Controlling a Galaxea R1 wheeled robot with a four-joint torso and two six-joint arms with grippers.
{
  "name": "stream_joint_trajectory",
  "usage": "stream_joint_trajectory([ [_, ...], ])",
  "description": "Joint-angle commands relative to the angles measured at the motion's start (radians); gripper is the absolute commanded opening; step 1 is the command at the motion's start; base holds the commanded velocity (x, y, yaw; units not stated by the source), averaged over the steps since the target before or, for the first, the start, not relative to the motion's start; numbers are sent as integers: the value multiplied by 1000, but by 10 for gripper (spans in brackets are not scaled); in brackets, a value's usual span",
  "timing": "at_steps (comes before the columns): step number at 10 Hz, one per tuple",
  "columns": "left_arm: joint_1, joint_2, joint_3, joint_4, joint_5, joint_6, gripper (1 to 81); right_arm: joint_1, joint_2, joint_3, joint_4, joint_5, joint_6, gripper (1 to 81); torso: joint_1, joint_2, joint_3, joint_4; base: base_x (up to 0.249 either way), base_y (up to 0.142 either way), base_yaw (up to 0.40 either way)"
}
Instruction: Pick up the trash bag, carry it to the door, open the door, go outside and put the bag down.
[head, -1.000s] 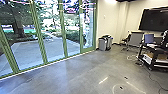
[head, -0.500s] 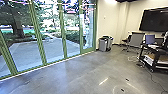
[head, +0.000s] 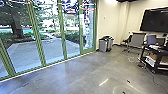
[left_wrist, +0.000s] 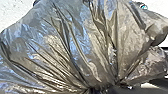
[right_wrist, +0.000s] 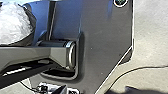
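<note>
Clenching bunched trash bag (left_wrist: 75, 50), L fingers hidden by folds; R grip impossible to tell.

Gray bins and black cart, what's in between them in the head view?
Across the head view, a gray-backed chair stands between the gray bins and black cart, with a thin pale loop on the floor.
</note>
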Motion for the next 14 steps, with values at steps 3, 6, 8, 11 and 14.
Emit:
stream_joint_trajectory([
  [3, -45, 1, 5, 8, 62, 10, 10, 49, 0, -1, -4, -51, -2, 811, 0, 0, 0, 0, 144, -67, 0],
  [6, -45, 1, 4, 8, 62, 11, 10, 50, 3, -1, -10, -51, -2, 811, 0, 0, 0, 0, 144, -67, 0],
  [8, -45, 3, 4, 10, 62, 10, 10, 50, 3, -1, -10, -51, -2, 811, 0, 0, 0, 0, 147, -69, 0],
  [11, -45, 4, 5, 10, 62, 10, 10, 49, 3, -4, -12, -51, -2, 811, 0, 0, 0, 0, 150, -74, 0],
  [14, -45, 6, 5, 10, 62, 10, 10, 49, 3, -4, -12, -53, -2, 811, 0, 0, 0, 0, 154, -92, 0],
])
